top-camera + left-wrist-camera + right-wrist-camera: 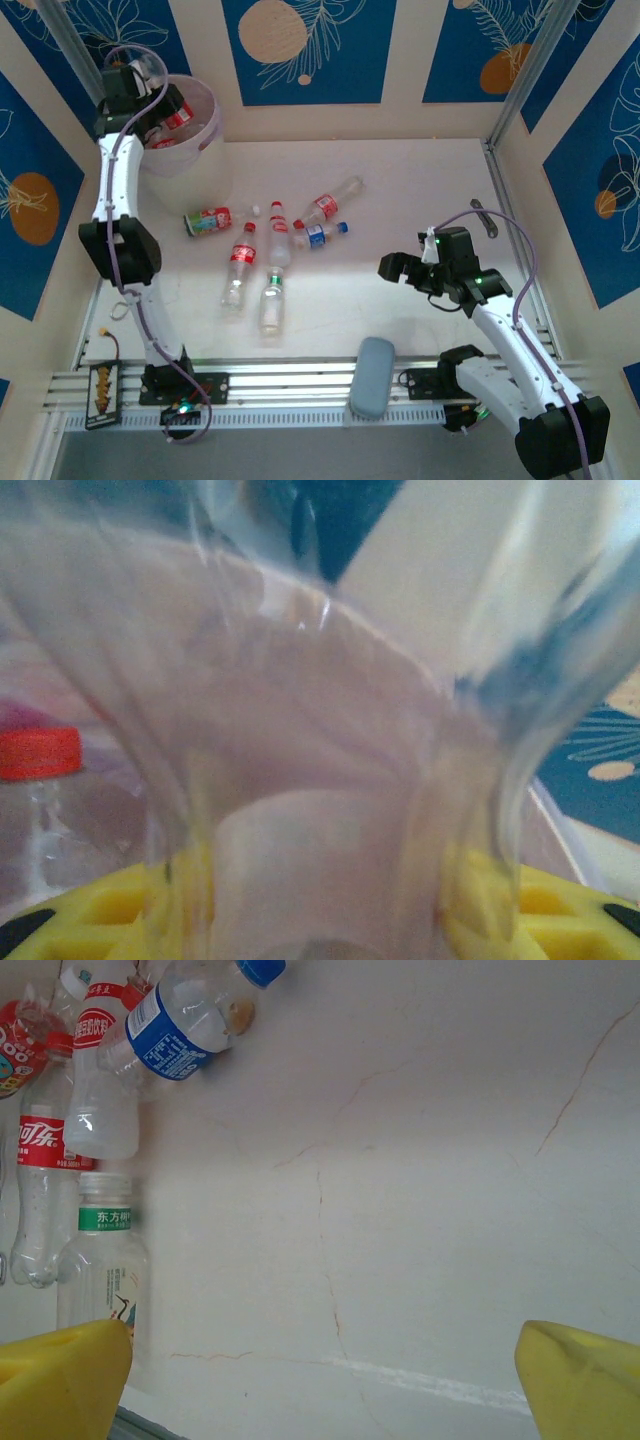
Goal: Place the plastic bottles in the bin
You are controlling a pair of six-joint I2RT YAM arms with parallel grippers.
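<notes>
Bottle (pixel 330 730) | pinched in left gripper (pixel 145 82) | over bin (pixel 195 158) interior

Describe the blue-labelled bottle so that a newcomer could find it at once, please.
Look at the middle of the table, where loose bottles lie clustered. On the cluster's right side lies the blue-labelled bottle; alone there, it has a blue cap and blue label.

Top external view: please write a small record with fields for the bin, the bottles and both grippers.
bin: round translucent pale pink plastic bucket, far left, red-labelled bottles inside
loose bottles: about six small clear plastic bottles lying clustered on the white table
left gripper: above the bucket, shut on a clear plastic bottle
right gripper: open, empty, over bare table
</notes>
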